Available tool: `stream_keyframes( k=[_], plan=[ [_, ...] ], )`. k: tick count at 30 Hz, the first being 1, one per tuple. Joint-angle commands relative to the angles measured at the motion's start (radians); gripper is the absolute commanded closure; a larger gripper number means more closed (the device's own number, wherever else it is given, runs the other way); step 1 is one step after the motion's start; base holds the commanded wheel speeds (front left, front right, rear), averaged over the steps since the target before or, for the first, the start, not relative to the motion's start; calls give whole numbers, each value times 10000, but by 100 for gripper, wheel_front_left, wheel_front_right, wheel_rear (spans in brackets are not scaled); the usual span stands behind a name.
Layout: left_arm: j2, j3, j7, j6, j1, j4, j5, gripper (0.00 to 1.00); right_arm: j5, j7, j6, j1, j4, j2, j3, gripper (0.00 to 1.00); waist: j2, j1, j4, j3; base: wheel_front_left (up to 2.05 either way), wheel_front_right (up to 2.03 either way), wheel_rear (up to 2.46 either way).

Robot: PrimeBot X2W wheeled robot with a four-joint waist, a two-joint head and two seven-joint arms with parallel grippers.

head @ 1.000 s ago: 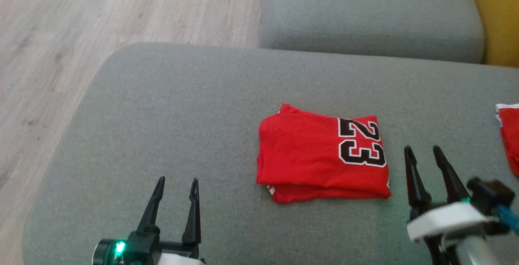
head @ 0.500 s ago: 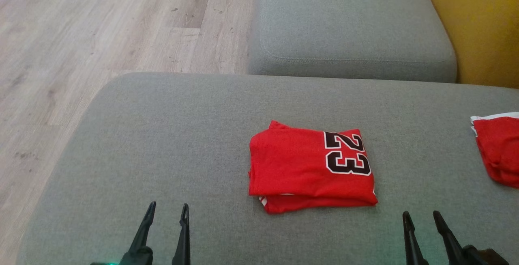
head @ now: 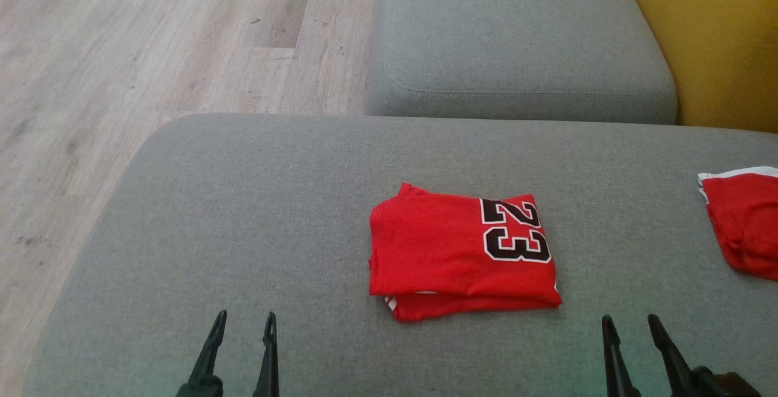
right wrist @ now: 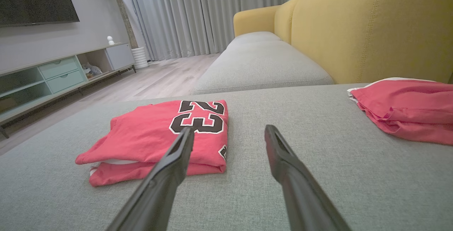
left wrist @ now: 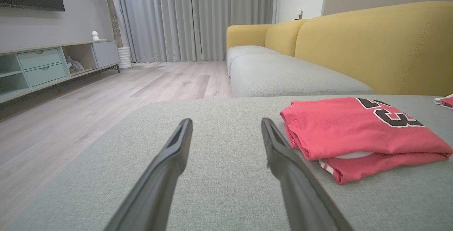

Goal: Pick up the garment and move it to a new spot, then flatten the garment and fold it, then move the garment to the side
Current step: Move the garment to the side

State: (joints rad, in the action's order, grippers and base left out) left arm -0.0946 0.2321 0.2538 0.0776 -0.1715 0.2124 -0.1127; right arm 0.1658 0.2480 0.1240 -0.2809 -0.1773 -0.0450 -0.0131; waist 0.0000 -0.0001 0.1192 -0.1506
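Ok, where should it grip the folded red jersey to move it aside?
Probably the right edge of the jersey, by the number: that edge is nearest the open right gripper, so the right gripper alone could pinch the whole stack.

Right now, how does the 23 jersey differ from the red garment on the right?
The jersey shows a black 23; the right garment shows no print. The jersey is a neat flat rectangle; the right garment looks rumpled. The jersey lies midway across the grey cushion; the right garment sits far right. Both are red with white trim, lying untouched.
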Motion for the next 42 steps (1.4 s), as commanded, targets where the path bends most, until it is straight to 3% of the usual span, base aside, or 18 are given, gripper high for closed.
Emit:
stream_keyframes(
  k=[1, 15, 22, 33, 38, 39, 40, 41, 42],
  plan=[
    [102, -378, 80, -55, 367, -298, 81, 0, -88, 137, 67, 315, 314, -100, -188, 0, 0, 1, -12, -5, 0, 0, 0],
    [293, -692, 80, -129, 218, -661, 200, 0, -71, 137, 67, 891, -310, -77, -145, 0, 0, 1, -245, 295, 0, 0, 0],
    [361, -464, 80, -225, 419, -699, 356, 0, 771, 32, 67, 2816, -2673, -399, -561, 0, 0, 1, -123, 1014, 0, 0, 0],
    [431, -101, 80, -12, 1158, -684, 328, 0, 3097, -2151, 67, 6378, -5648, -1325, -2037, 0, 0, 1, 401, 2191, 0, 0, 0],
    [437, -103, 80, 41, 1445, -638, 304, 0, 3564, -2388, 67, 6919, -6363, -1453, -2453, 0, 0, 1, 561, 2396, 0, 0, 0],
    [437, -114, 80, 51, 1488, -629, 303, 0, 3666, -2438, 67, 7014, -6527, -1457, -2564, 11, 0, 1, 572, 2425, 0, 0, 0],
    [438, -127, 80, 63, 1522, -623, 305, 0, 3728, -2438, 67, 7105, -6652, -1468, -2702, 54, 0, 1, 577, 2454, 0, 0, 0],
    [439, -141, 80, 78, 1547, -619, 307, 0, 3794, -2407, 67, 7186, -6760, -1480, -2820, 90, 0, 1, 576, 2482, 0, 0, 0],
    [439, -150, 80, 99, 1560, -621, 314, 0, 3870, -2372, 67, 7258, -6851, -1494, -2933, 100, 0, 1, 564, 2506, 0, 0, 0]
  ],
)
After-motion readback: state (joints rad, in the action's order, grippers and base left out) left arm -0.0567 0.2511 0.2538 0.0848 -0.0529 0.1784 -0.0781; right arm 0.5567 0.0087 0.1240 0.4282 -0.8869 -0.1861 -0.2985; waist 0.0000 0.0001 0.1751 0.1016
